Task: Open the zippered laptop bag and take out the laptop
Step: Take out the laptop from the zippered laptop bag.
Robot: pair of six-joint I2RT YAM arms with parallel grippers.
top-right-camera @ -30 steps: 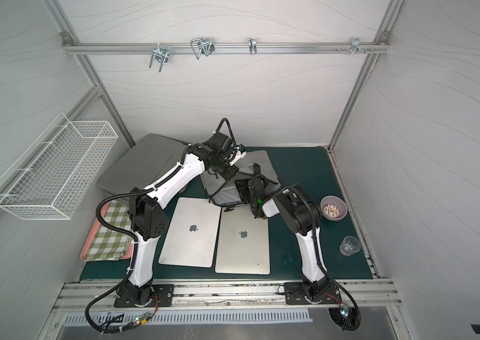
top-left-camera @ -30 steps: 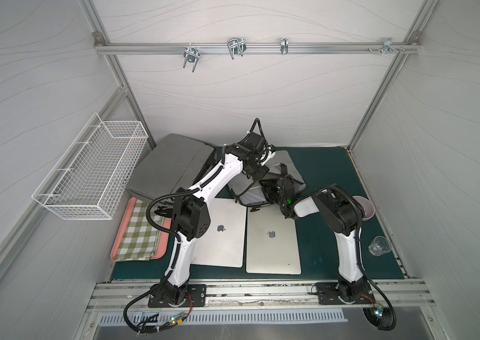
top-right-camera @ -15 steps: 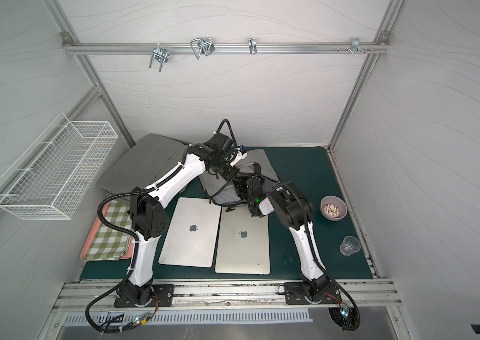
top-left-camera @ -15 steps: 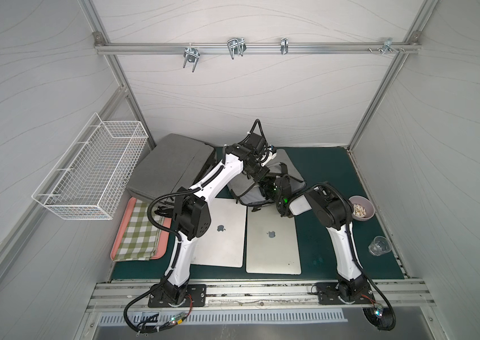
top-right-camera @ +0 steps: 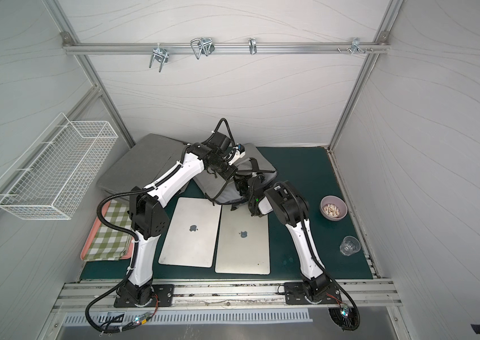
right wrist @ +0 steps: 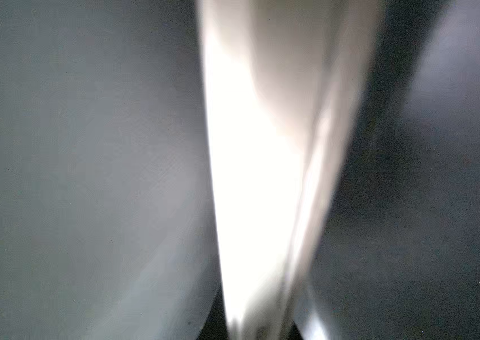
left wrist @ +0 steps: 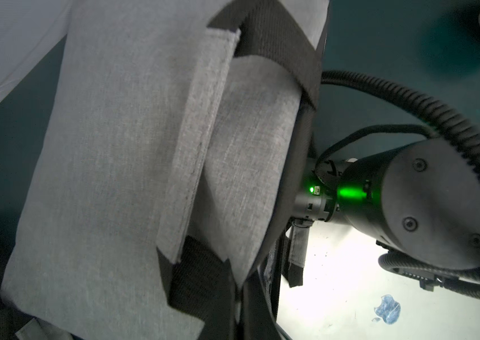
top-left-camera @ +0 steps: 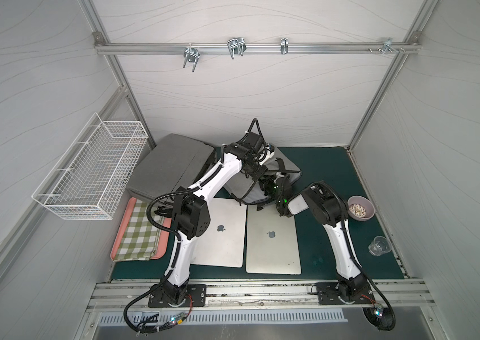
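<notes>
The grey zippered laptop bag (top-left-camera: 240,190) (top-right-camera: 262,164) lies at the back middle of the green mat, its front edge raised. My left gripper (top-left-camera: 257,173) hovers over it, shut on the bag's black strap (left wrist: 203,282); grey fabric (left wrist: 115,176) fills the left wrist view. My right gripper (top-left-camera: 266,188) reaches into the bag's open front edge from the right, fingers hidden in both top views. In the blurred right wrist view a pale slab, apparently the laptop (right wrist: 247,176), runs between grey bag walls down into my right gripper (right wrist: 257,329), whose jaws stand narrow around it.
Two silver laptops (top-left-camera: 221,232) (top-left-camera: 272,235) lie side by side in front of the bag. A larger grey bag (top-left-camera: 171,164) sits back left. A pink tray with a checked cloth (top-left-camera: 140,232) is left. A bowl (top-left-camera: 361,207) and a glass (top-left-camera: 379,245) stand right.
My right arm has pushed its wrist further toward the bag's opening and its jaws have closed down. The left arm has held the strap still.
</notes>
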